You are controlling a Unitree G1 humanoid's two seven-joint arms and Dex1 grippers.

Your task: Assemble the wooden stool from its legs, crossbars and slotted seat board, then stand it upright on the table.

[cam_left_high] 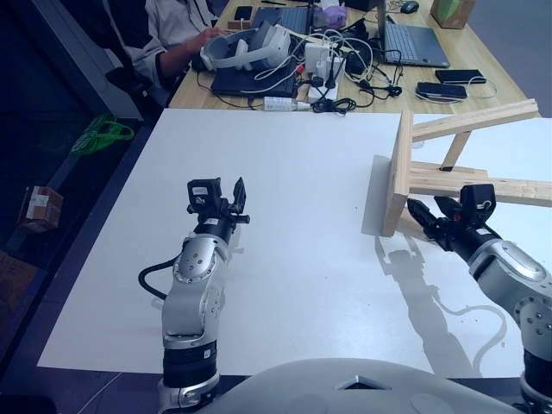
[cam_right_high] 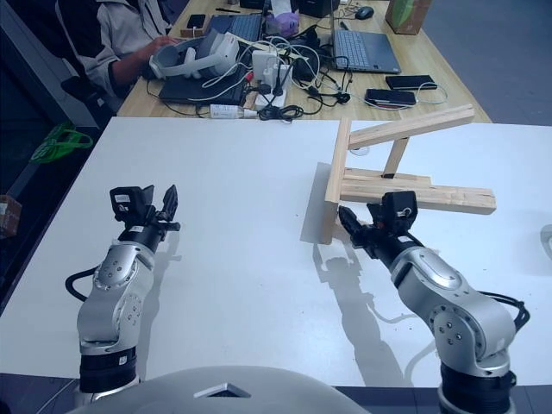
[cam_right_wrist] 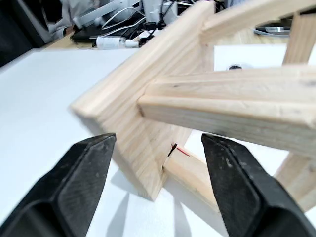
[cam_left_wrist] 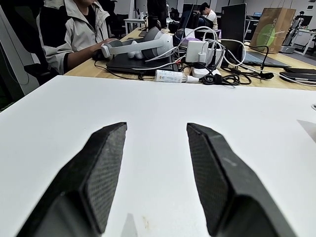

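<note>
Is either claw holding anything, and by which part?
Nothing is held: the left claw is open over the table, the right claw open beside the stool lying on its side, not clamped on it.

A wooden desk (cam_left_high: 496,86) stands at the far side, crowded with office things. On its left part lies a white headset (cam_left_high: 246,47), resting on a dark closed laptop (cam_left_high: 250,84). Just beside it are white power adapters (cam_left_high: 319,59) in a tangle of black and white cables (cam_left_high: 362,65), and a small white bottle (cam_left_high: 280,103) lies on its side near the front edge. To the right is an open grey laptop (cam_left_high: 414,43), with two dark phones (cam_left_high: 460,76) in front of it. A mouse (cam_left_high: 410,6) and a cardboard box (cam_left_high: 453,10) are at the back. On the dark floor to the left are two more things - a green bag (cam_left_high: 103,134) and, nearer, a small brown carton (cam_left_high: 41,207).
</note>
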